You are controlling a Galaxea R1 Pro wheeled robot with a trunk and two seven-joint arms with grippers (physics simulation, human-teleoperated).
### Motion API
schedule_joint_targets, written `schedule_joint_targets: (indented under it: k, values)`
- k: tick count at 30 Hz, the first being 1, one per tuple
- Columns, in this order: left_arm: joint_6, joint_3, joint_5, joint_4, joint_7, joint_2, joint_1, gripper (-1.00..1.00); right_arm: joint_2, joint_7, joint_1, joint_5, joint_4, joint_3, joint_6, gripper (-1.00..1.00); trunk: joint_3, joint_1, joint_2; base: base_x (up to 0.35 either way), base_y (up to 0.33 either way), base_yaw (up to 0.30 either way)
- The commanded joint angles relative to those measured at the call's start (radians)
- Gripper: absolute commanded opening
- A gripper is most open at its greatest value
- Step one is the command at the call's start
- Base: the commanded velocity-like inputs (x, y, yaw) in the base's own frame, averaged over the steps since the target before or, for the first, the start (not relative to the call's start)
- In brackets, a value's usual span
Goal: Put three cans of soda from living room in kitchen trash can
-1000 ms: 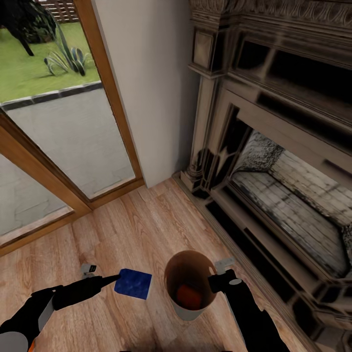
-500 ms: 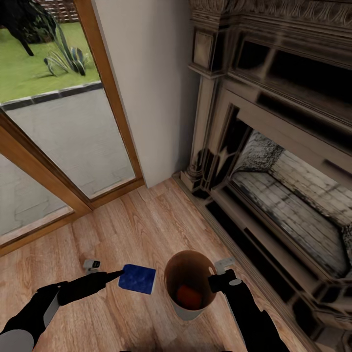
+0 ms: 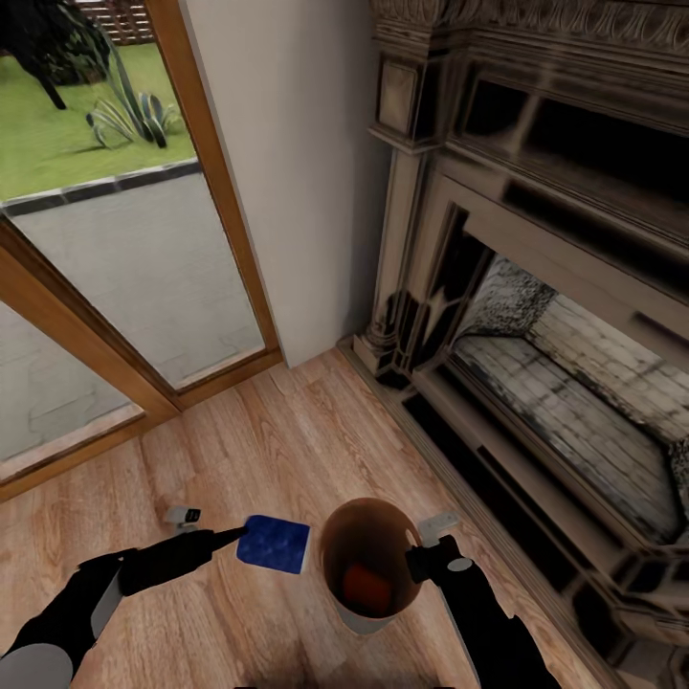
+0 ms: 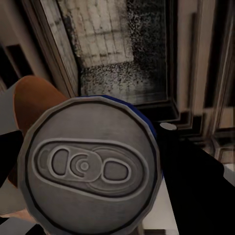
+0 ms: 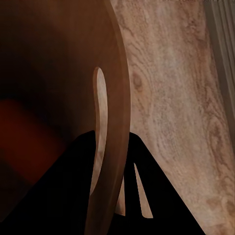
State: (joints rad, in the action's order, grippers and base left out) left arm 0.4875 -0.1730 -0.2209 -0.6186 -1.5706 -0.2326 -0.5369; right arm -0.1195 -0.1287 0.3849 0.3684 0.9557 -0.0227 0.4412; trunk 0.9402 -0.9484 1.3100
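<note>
The left gripper (image 3: 239, 538) is clamped on a dark blue soda can with a silver top (image 3: 275, 544), which is held on its side above the light wood plank floor (image 3: 287, 440). In the left wrist view the can's grey lid with its pull tab (image 4: 88, 166) is seen end-on, close to the camera, with the can's blue side just visible behind it. Just beyond the can, on the side away from the left arm, the small round tapered bin with a white-grey outside and brown inside (image 3: 337, 550) is held upright off the floor; can and bin are close but apart.

The right gripper (image 3: 419, 563) is closed on the bin's rim, on the side facing the fireplace. In the right wrist view the brown rim (image 5: 115, 98) is seen pinched between the dark fingers (image 5: 161, 196). Inside the bin, low down, a bright orange can (image 3: 368, 582) is seen; its outline is blurred, so it cannot be told whether more than one lies there.

Farther out from the right gripper, a dark carved fireplace with a pale brick hearth (image 3: 574, 383) is found. Beyond the left gripper, wood-framed glass doors (image 3: 115, 277) are seen.
</note>
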Motion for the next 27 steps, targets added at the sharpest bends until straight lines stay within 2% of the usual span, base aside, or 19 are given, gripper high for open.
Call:
schedule_joint_targets:
  k: [1,5,8,16,27]
  values:
    - [-0.003,0.000,0.000,-0.001,0.000,0.003,0.000,-1.00,0.000,-0.004,0.000,-0.010,0.000,0.000,0.001,-1.00,0.000,0.000,0.000,0.000,0.000,0.000]
    - [-0.003,0.002,0.000,-0.002,0.000,0.014,0.000,-1.00,-0.001,-0.003,0.000,-0.009,0.000,0.000,0.001,-1.00,0.000,0.000,0.000,0.000,0.000,0.000]
    - [-0.003,0.003,0.000,-0.003,0.000,0.035,0.000,-1.00,-0.002,-0.003,0.000,-0.008,0.000,0.000,0.001,-1.00,0.000,0.000,0.000,0.000,0.000,0.000]
    - [-0.004,0.003,0.002,-0.003,0.000,0.064,0.000,-1.00,-0.002,-0.003,0.000,-0.004,0.000,0.000,0.002,-1.00,0.000,0.000,0.000,0.000,0.000,0.000]
    - [-0.006,0.001,0.004,-0.002,0.000,0.076,0.000,-1.00,-0.004,-0.003,0.000,-0.002,0.001,0.000,0.002,-1.00,0.000,0.000,0.000,0.000,0.000,0.000]
